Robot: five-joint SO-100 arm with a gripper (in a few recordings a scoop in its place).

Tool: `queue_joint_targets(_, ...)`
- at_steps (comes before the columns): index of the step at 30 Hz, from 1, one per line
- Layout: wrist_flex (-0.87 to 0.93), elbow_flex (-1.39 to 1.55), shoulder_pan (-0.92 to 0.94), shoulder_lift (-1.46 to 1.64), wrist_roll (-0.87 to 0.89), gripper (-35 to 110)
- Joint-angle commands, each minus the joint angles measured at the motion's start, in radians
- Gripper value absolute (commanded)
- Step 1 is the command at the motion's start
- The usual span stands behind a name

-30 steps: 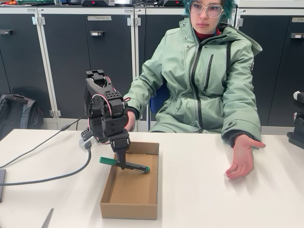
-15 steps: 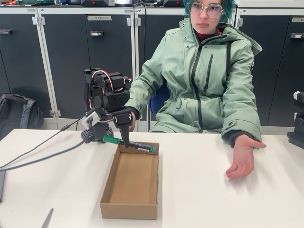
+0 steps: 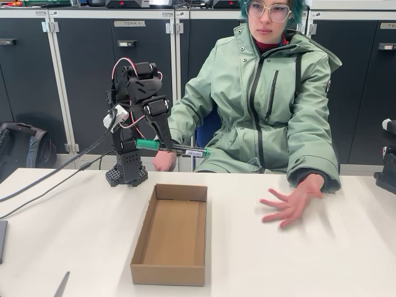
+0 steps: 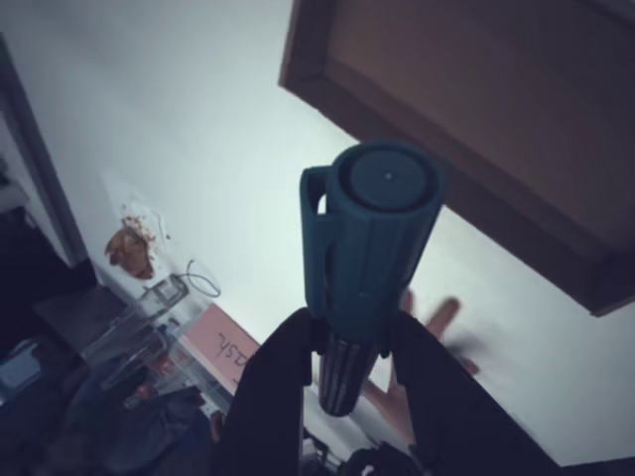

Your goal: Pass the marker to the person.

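We see the claw point(image 3: 166, 145) raised well above the worktop point(image 3: 260, 260), fingers clamped on the marker point(image 3: 173, 148) — roughly mid-barrel in the fixed view. The marker sits about level in the air, green cap pointing left, labelled end pointing right toward the person point(image 3: 272, 105). It hangs above and beyond the far end of the cardboard box point(image 3: 170, 234), clear of it. The arm's base stands on the worktop left of the box's far end, cables trailing off to the left. The person sits at the far side in a mint-green jacket; one hand point(image 3: 289, 204) is out over the worktop right of the box, fingers spread and blurred, well apart from the marker. The other hand point(image 3: 163, 161) rests at the far edge just behind the arm. In the wrist view the marker point(image 4: 375, 248) points cap-first at the camera, both dark fingers point(image 4: 273, 397) pressed against its barrel — the box's edge point(image 4: 476, 198) is at upper right and the blurred hand point(image 4: 422, 337) shows behind the marker. Dark cabinets point(image 3: 93, 80) line the back wall.
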Motion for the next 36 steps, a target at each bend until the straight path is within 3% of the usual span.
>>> queue_joint_targets(1,-0.086,-0.087,-0.043,0.063,-0.044,-5)
queue_joint_targets(11,-0.291,-0.146,-0.156,0.072,-0.207,-5)
queue_joint_targets(28,-0.453,-0.126,-0.327,0.06,-0.756,-5)
queue_joint_targets(36,-0.658,-0.094,-0.367,0.043,-0.776,-5)
